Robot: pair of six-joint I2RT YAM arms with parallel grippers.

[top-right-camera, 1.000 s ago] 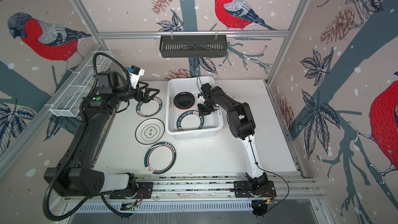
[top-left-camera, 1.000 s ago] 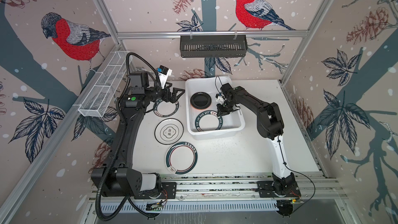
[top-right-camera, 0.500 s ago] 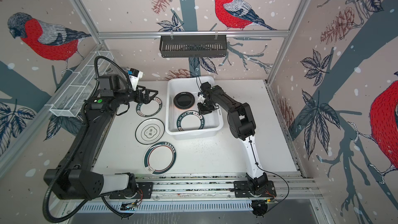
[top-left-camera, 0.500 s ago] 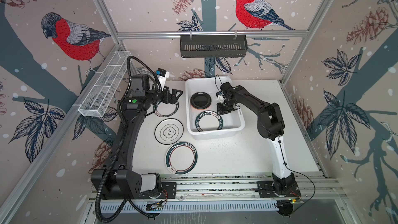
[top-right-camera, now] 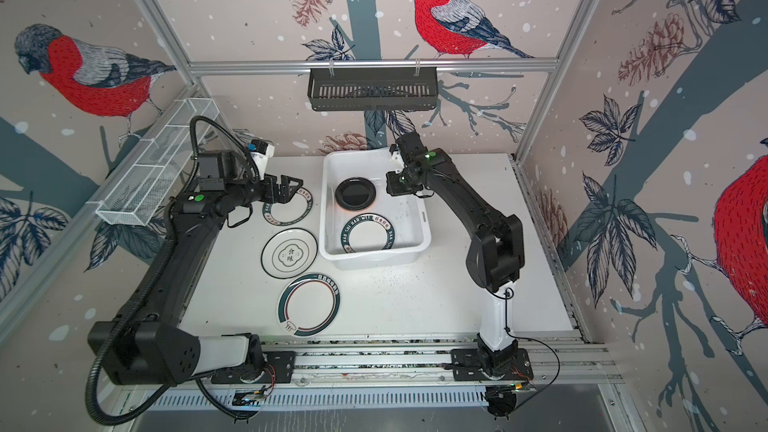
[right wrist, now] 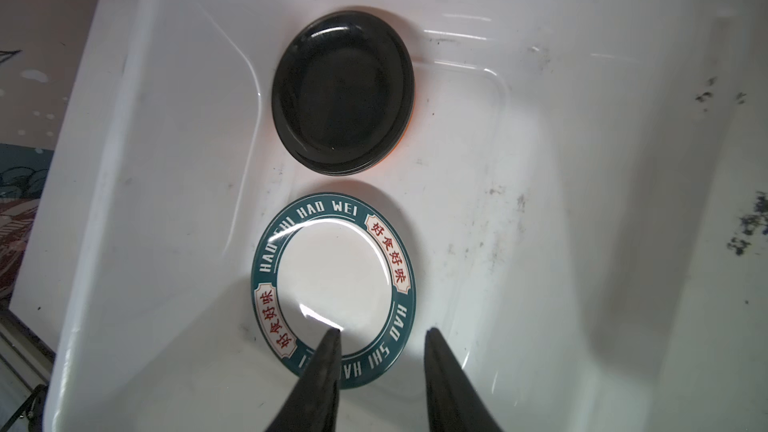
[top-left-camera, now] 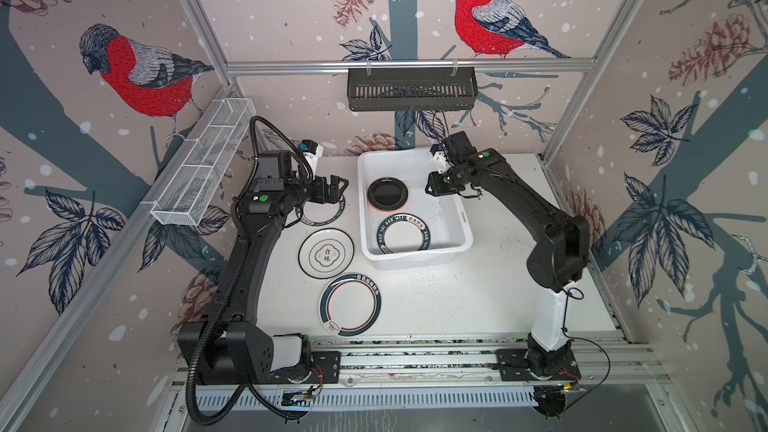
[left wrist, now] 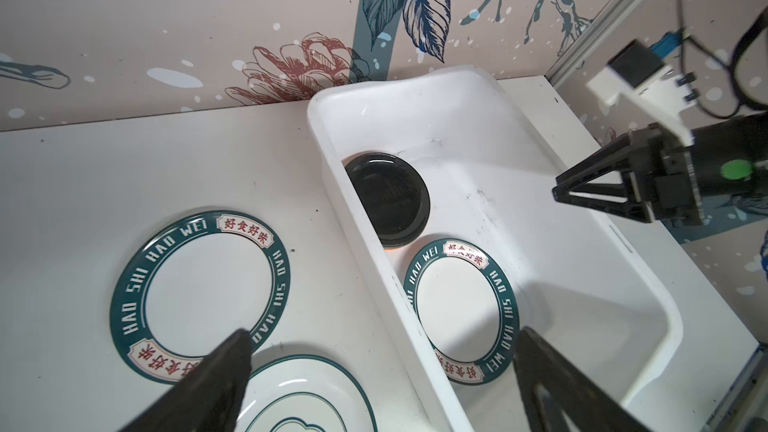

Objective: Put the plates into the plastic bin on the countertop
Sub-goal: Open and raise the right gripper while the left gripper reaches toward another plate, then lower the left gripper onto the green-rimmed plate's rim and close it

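The white plastic bin (top-left-camera: 415,260) (top-right-camera: 374,258) stands at the back middle of the countertop (top-left-camera: 478,305). Inside it, a black plate (top-left-camera: 387,194) (right wrist: 343,91) rests on an orange one, and a green-rimmed lettered plate (top-left-camera: 403,234) (right wrist: 332,280) lies flat. Left of the bin on the countertop are a matching green-rimmed plate (top-left-camera: 322,213) (left wrist: 199,292), a white dark-edged plate (top-left-camera: 326,252) and a teal-and-red-rimmed plate (top-left-camera: 350,304). My left gripper (top-left-camera: 338,189) (left wrist: 382,331) hangs open above the countertop's green-rimmed plate. My right gripper (top-left-camera: 432,189) (right wrist: 382,330) hovers over the bin, open and empty.
A black slotted rack (top-left-camera: 411,89) hangs on the back wall above the bin. A white wire-mesh basket (top-left-camera: 203,176) is fixed along the left wall. Aluminium rails (top-left-camera: 415,361) run along the front edge. Dark specks (top-left-camera: 436,280) lie in front of the bin.
My right gripper has opened, let go of the green-rimmed plate in the bin and pulled up and back from it. The left gripper has shifted slightly and stays open.
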